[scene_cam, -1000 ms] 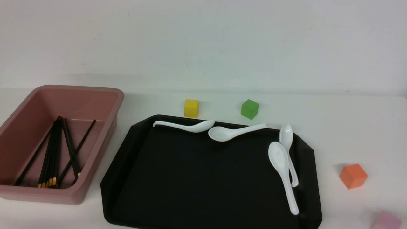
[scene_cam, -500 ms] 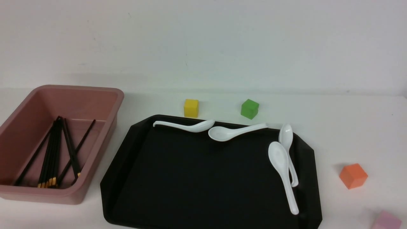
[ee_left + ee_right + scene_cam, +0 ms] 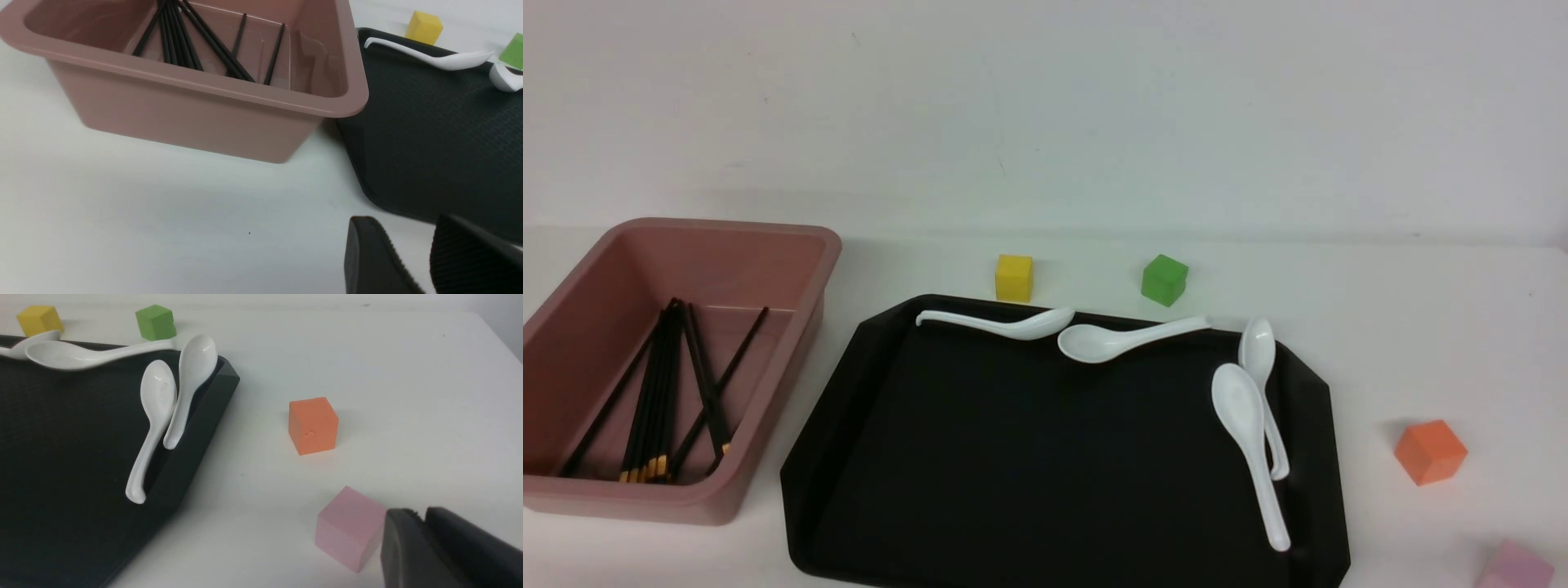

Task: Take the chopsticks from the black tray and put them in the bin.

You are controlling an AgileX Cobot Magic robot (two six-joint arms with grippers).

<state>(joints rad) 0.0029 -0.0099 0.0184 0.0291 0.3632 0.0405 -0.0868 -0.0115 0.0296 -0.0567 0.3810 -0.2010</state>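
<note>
Several black chopsticks [image 3: 662, 392] with gold ends lie inside the pink bin [image 3: 800, 245] at the left. The left wrist view looks over the bin's rim [image 3: 196, 85] at their tips [image 3: 179, 41]. The black tray [image 3: 1013, 457] in the middle holds only white spoons [image 3: 1245, 408] along its far and right edges. Neither arm shows in the front view. My left gripper [image 3: 404, 228] is open and empty over the white table, near the tray's corner [image 3: 429, 143]. My right gripper [image 3: 421, 514] is shut on nothing, right of the tray [image 3: 61, 457].
A pink cube [image 3: 347, 526] sits close beside the right gripper, with an orange cube [image 3: 312, 424] farther off. A yellow cube [image 3: 1014, 278] and a green cube [image 3: 1164, 279] stand behind the tray. A white wall backs the table.
</note>
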